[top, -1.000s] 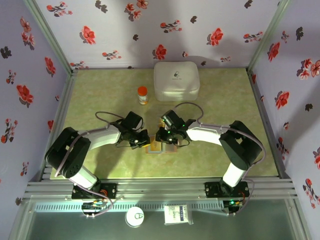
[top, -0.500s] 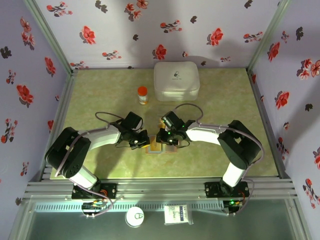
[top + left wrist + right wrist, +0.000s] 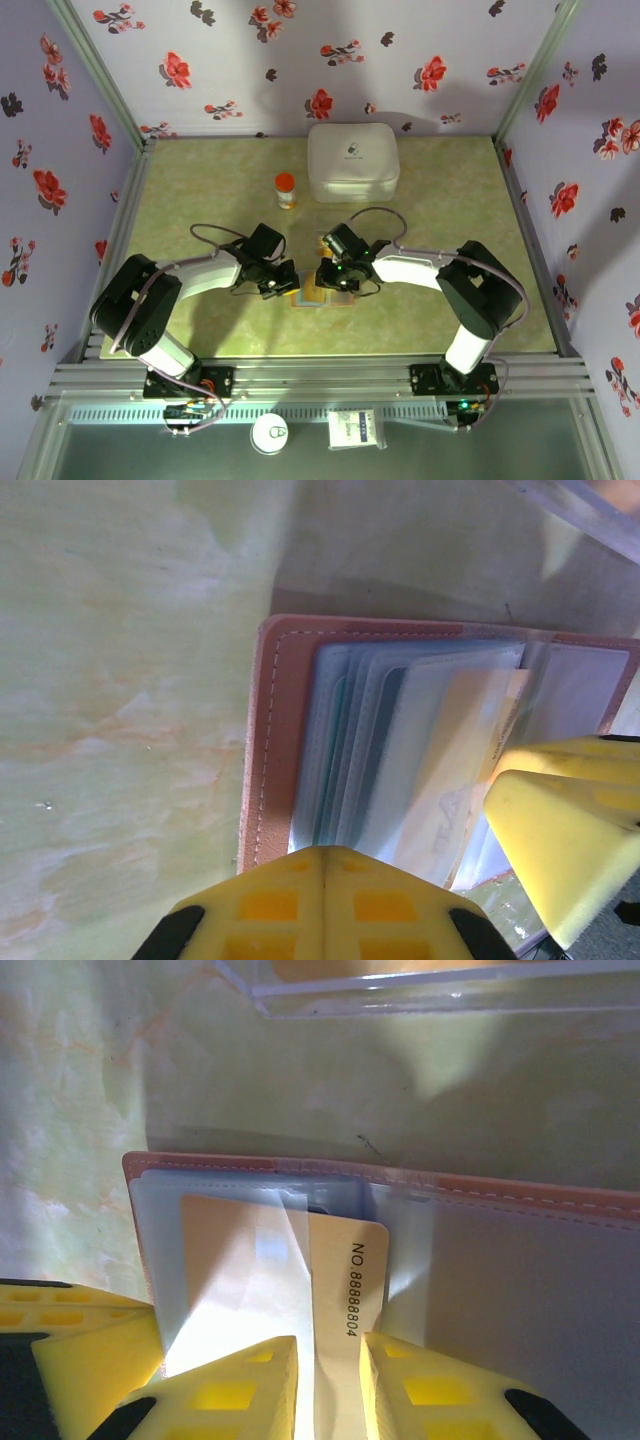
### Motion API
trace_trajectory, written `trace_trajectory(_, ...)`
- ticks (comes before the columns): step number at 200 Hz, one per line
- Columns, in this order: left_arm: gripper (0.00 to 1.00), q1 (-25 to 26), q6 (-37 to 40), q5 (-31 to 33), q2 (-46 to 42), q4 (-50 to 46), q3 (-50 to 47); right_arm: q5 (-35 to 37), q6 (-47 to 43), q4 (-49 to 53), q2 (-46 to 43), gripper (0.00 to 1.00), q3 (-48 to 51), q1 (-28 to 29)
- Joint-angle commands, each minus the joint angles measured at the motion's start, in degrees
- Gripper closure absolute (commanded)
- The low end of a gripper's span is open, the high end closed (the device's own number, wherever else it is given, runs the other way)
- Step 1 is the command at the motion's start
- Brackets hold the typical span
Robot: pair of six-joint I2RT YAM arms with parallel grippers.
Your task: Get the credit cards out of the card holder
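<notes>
Right tool [image 3: 328,1348] lined up to draw one card from the open holder

One small brown folding card holder [image 3: 262,780] lay open on the green counter [image 3: 120,680]. The left tool [image 3: 325,855] was closed on its edge. The right tool's fingers, slightly parted, straddled one thin orange-yellow credit card [image 3: 345,1270]. The next move likely called for pinching it and sliding it out. One teal edge showed.

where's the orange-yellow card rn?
In the right wrist view, the orange-yellow card lies partly out of a clear sleeve in the open card holder, its lower part between the fingers of the right gripper.
</notes>
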State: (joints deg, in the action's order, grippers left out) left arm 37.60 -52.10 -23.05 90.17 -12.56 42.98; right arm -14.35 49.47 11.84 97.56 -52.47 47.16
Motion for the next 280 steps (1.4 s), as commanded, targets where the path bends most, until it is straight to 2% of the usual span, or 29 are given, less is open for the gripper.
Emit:
trace_trajectory(1,1.0,-0.3,1.0,0.9,-0.8,-2.9,0.5,2.5,-1.4,2.9,-2.1,0.76,-0.7,0.3)
trace_trajectory(76,1.0,0.2,1.9,1.0,-2.9,-5.2,3.5,2.5,-1.3,2.8,-3.4,0.75,0.0,0.3)
trace_trajectory(128,1.0,2.7,2.5,0.5,1.6,-5.3,6.7,1.5,0.6,0.5,-4.1,0.75,2.4,0.4)
trace_trajectory(280,1.0,2.8,3.7,2.8,5.7,-8.5,6.7,-4.1,5.0,-11.7,-2.7,0.78,8.1,-0.8)
